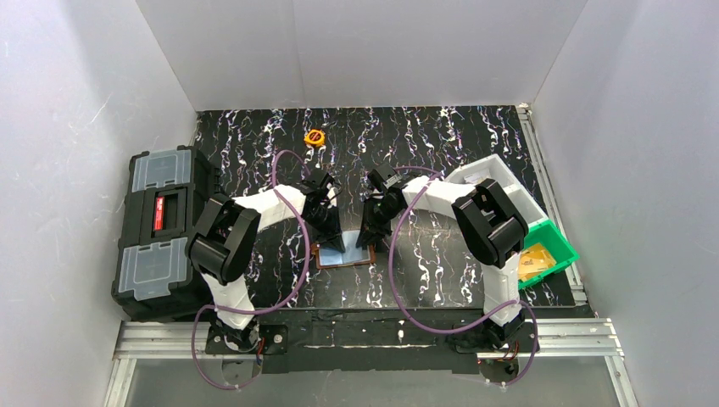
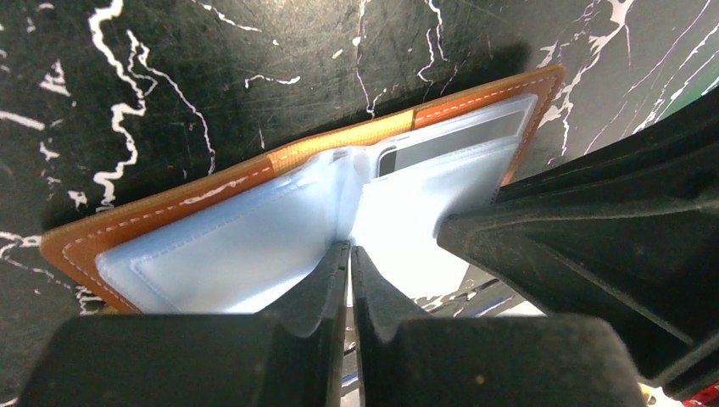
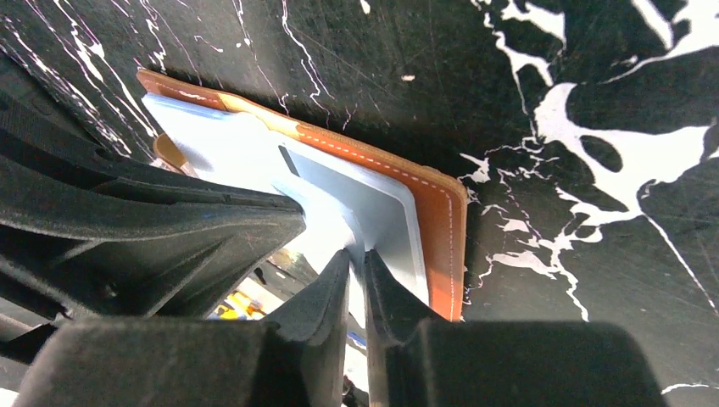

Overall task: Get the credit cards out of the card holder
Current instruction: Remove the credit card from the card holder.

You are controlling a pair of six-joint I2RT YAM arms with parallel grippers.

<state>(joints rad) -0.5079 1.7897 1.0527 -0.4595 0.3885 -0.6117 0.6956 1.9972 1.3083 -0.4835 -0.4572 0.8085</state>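
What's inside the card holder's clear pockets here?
A grey-faced card shows through one pocket of the card holder. The left pincer and right pincer cover parts of the far edge; more cards cannot be told.

Lying open on the table: card holder, brown rim, pale blue inside. Pointing down onto it from either side: left gripper, right gripper. At left, black toolbox; at right, green bin; far back, orange round thing.
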